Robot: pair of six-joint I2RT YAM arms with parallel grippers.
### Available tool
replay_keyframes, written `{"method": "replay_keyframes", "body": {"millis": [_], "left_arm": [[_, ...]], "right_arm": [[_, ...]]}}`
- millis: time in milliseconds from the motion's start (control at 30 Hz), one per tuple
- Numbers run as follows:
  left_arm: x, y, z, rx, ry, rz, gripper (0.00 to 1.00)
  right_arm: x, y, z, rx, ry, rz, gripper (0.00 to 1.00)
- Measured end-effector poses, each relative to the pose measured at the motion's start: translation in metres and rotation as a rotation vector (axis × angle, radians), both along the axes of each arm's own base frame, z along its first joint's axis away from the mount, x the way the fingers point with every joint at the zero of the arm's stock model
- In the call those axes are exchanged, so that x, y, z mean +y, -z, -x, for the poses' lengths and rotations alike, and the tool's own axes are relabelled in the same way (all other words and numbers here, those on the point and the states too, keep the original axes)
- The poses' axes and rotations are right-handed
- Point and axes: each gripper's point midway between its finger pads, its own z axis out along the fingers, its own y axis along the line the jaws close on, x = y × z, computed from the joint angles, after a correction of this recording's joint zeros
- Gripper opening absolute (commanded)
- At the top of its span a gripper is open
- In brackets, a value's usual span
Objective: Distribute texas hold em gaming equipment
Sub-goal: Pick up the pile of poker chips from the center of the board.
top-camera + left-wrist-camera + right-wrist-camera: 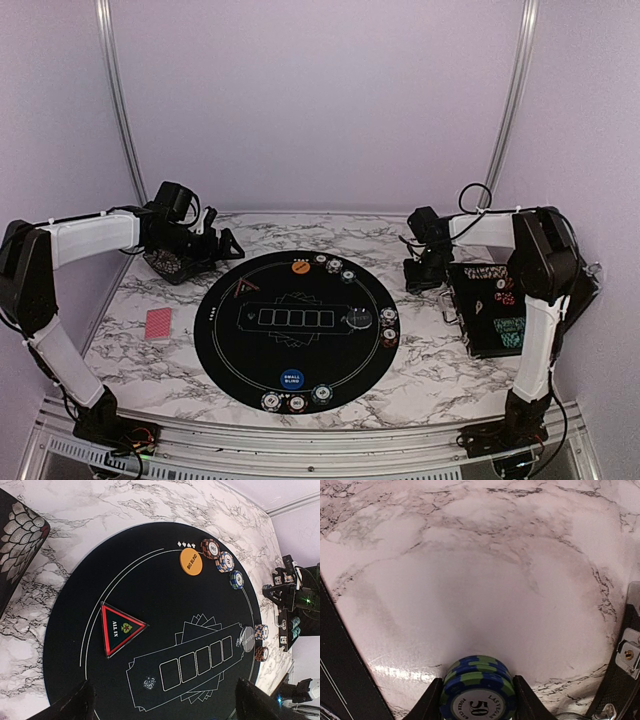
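My right gripper [421, 274] hangs over the marble just right of the mat, by the chip case. In the right wrist view it [477, 681] is shut on a small stack of blue-and-green "50" poker chips [477, 692]. My left gripper [222, 244] is open and empty above the mat's far left edge; its fingertips [71, 706] frame the mat's centre. On the mat lie a black-and-red "ALL IN" triangle [120, 627], an orange button [191, 561], a blue button [292, 379], a grey button [248, 638] and chip stacks [225, 561]. Red-backed cards [159, 324] lie left of the mat.
The round black mat [250, 345] fills the table's middle. An open black chip case [490, 335] with chips stands at the right edge. A dark patterned lid or pouch [165, 265] lies at the far left, under my left arm. More chip stacks [297, 402] sit at the mat's near rim.
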Motion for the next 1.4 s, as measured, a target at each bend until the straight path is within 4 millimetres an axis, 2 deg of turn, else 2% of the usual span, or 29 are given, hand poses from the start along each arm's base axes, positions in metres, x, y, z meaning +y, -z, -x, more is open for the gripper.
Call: {"method": "replay_keyframes", "body": {"millis": [367, 833, 1133, 1400], "left_arm": [[0.000, 0.000, 0.000, 0.000, 0.000, 0.000, 0.99], [0.000, 0.000, 0.000, 0.001, 0.000, 0.000, 0.99], [0.000, 0.000, 0.000, 0.001, 0.000, 0.000, 0.99], [0.000, 0.000, 0.000, 0.002, -0.002, 0.001, 0.99]], "right_arm": [[0.003, -0.003, 0.001, 0.007, -0.007, 0.003, 0.18], [0.019, -0.014, -0.001, -0.012, -0.040, 0.002, 0.18], [0.029, -0.014, 0.008, 0.003, -0.069, 0.020, 0.18], [0.039, -0.028, 0.013, -0.019, -0.093, 0.017, 0.18]]}}
